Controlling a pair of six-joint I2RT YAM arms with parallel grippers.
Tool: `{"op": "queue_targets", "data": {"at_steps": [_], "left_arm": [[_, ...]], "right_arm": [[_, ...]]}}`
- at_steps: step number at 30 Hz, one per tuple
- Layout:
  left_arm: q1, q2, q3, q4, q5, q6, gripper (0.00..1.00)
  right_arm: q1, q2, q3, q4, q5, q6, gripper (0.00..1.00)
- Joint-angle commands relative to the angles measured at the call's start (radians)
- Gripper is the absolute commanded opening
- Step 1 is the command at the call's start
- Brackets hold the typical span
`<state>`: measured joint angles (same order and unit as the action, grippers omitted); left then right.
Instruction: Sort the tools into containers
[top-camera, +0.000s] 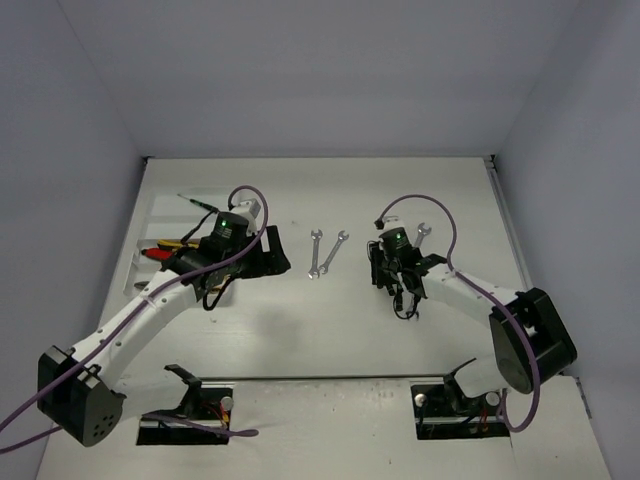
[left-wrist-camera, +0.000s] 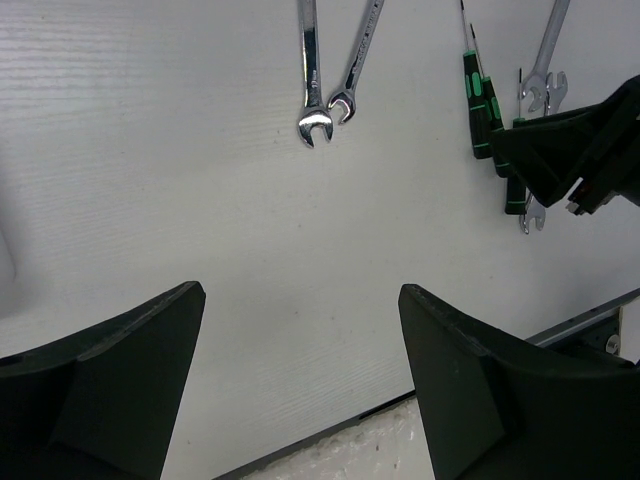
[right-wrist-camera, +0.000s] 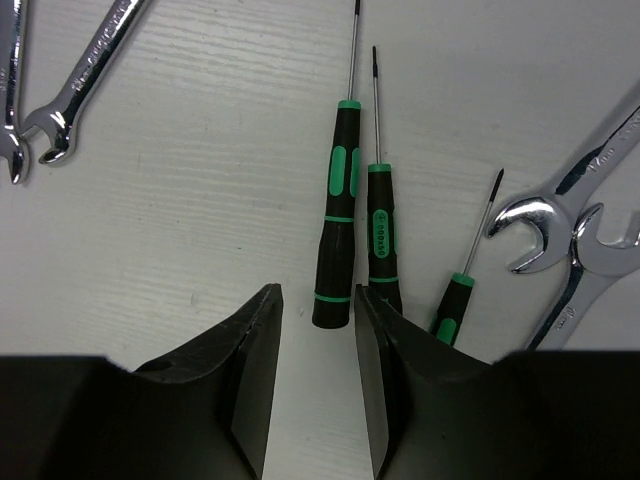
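Observation:
The white organiser tray (top-camera: 158, 213) lies at the far left and holds orange and red pliers (top-camera: 166, 250) and a screwdriver (top-camera: 196, 203). My left gripper (top-camera: 270, 262) (left-wrist-camera: 302, 290) hangs open and empty over bare table, just right of the tray. Two silver wrenches (top-camera: 318, 252) (left-wrist-camera: 311, 80) lie in the middle. My right gripper (top-camera: 385, 275) (right-wrist-camera: 318, 295) is low over three black-green screwdrivers (right-wrist-camera: 336, 240). Its jaws stand a narrow gap apart, and the butt of the left screwdriver lies just ahead of the tips, not gripped. Two more wrenches (right-wrist-camera: 572, 240) lie to its right.
White walls close in the table at the back and both sides. A dark slot (top-camera: 310, 378) runs along the table's near edge by the arm bases. The right gripper's black body (left-wrist-camera: 580, 150) shows in the left wrist view, in front of the screwdrivers.

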<state>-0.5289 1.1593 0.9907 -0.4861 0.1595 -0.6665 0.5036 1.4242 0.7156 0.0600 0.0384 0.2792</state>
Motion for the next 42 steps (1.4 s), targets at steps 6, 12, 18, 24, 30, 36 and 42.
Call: {"op": "queue_targets", "data": {"at_steps": [6, 12, 18, 24, 30, 36, 42], "left_arm": [[0.003, -0.096, -0.061, 0.05, -0.002, -0.045, 0.76], [0.003, -0.09, -0.07, 0.059, -0.004, -0.057, 0.76], [0.003, -0.078, -0.066, 0.087, 0.024, -0.077, 0.76], [-0.018, -0.062, -0.069, 0.194, 0.052, -0.145, 0.76], [-0.049, -0.039, -0.089, 0.361, 0.062, -0.244, 0.7], [-0.105, 0.017, -0.042, 0.489, 0.031, -0.283, 0.62], [-0.157, 0.06, -0.02, 0.566, -0.018, -0.292, 0.52]], "right_arm": [[-0.002, 0.145, 0.078, 0.075, 0.021, 0.022, 0.33], [0.004, 0.207, 0.078, 0.087, 0.014, 0.037, 0.25], [0.046, 0.182, 0.073, 0.105, 0.041, 0.031, 0.0], [0.183, -0.002, 0.028, 0.188, 0.025, 0.011, 0.0], [0.234, -0.211, -0.039, 0.311, -0.108, 0.032, 0.0], [0.292, -0.294, -0.025, 0.35, -0.167, 0.023, 0.0], [0.323, -0.291, -0.005, 0.368, -0.176, 0.031, 0.0]]}}
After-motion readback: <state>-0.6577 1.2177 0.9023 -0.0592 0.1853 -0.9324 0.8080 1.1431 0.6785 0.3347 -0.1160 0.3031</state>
